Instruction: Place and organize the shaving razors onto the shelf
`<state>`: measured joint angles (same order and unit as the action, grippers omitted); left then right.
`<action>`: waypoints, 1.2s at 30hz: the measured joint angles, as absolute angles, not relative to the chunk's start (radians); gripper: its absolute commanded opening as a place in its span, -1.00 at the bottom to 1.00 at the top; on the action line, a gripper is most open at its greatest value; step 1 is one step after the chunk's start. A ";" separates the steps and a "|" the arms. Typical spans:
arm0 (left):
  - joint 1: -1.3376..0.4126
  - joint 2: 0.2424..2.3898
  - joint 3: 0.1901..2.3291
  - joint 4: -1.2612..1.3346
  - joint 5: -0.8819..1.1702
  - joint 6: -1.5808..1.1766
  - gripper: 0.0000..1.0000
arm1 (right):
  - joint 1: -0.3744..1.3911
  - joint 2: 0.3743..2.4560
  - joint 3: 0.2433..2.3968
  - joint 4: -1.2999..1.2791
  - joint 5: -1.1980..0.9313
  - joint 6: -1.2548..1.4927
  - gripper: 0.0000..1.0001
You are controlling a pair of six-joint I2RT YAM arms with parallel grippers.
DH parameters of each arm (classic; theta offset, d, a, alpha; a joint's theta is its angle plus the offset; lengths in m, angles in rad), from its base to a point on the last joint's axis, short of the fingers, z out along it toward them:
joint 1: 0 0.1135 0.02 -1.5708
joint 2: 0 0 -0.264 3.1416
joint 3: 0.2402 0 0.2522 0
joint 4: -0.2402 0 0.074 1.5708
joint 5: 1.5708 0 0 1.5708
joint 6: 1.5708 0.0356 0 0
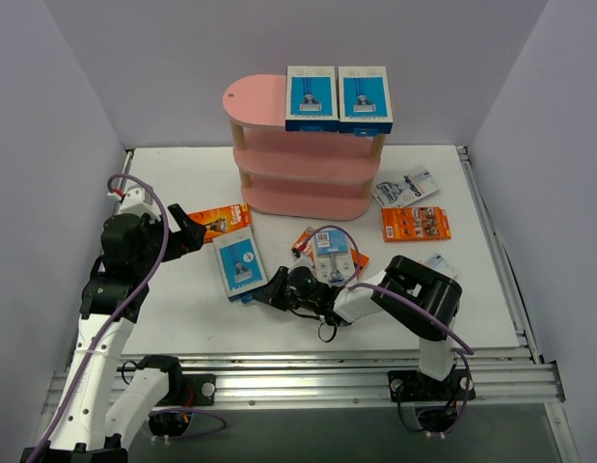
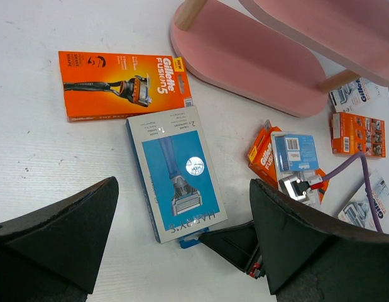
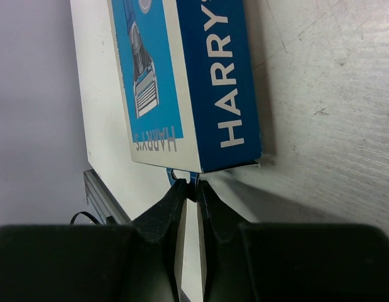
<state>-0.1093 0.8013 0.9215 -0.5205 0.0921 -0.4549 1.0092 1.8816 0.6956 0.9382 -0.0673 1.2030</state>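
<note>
Two blue-and-white cardboard razor boxes are stood side by side, touching, on the top board of the pink three-tier shelf, well beyond both sets of jaws. A third blue-and-white box is laid flat on the white worktop. Its small blue hang tab is pinched between the closed right jaws, so the box stretches straight ahead of them. Bare worktop is left along both long edges of this box.

An orange razor card is found just past the box's far corner, ahead of the left jaws. A clear blister pack lying on another orange card is seen just behind the right jaws, on the shelf side of the wrist.

The right arm is folded low, its forearm stretched leftward along the near worktop. The left arm is held raised, its jaws spread wide and gripping nothing, with the third box framed between them from above.
</note>
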 measured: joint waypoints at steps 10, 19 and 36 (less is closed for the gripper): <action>-0.109 0.814 0.920 -0.520 0.095 -0.457 0.88 | 1.008 1.838 0.696 0.928 -0.065 1.226 -1.00; -0.109 0.892 0.900 -0.501 0.229 -0.528 0.88 | 1.008 1.606 0.636 0.906 -0.015 1.252 -1.00; -0.105 0.789 0.417 -0.299 0.658 -1.147 0.88 | 1.011 1.415 0.450 0.849 0.110 1.283 -1.00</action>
<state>-0.1047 0.7891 0.4171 -0.2985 0.6582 -1.1469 1.0107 1.4151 0.4503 0.8490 0.1101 1.2831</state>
